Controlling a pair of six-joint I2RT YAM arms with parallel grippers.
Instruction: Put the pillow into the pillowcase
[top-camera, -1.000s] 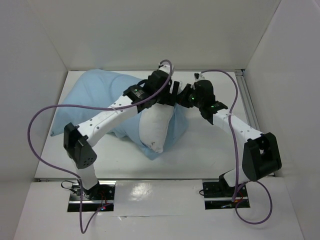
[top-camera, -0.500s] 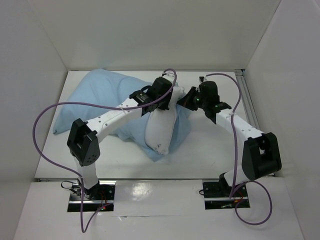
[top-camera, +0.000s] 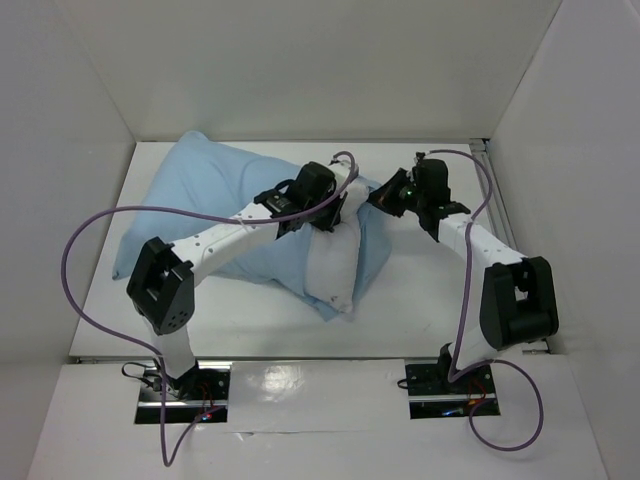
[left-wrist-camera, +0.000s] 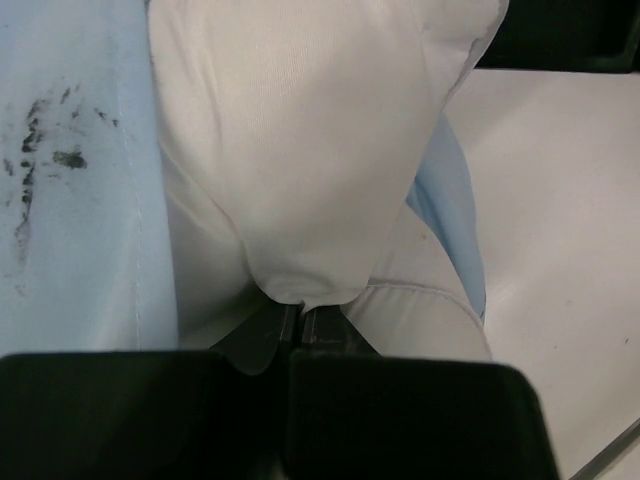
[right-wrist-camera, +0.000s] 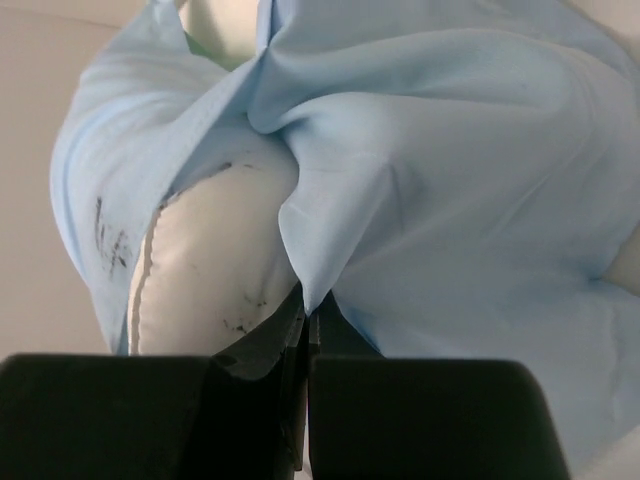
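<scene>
White plump fabric pillow (top-camera: 333, 270) sticks half out of pale blue cloth pillowcase (top-camera: 200, 190) on white table (top-camera: 420, 300). Only wrist views show grips: left gripper (left-wrist-camera: 300, 308) pinches pillow fabric, right gripper (right-wrist-camera: 305, 300) pinches pillowcase edge.

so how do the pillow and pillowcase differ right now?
Colour: the pillow is white, the pillowcase pale blue.
Exposure: only the pillow's near end shows; the pillowcase lies spread around it and off to the left.
Grip: the left gripper is shut on the pillow, the right gripper on the pillowcase.
Shared: both are soft cloth with dark smudges.
</scene>
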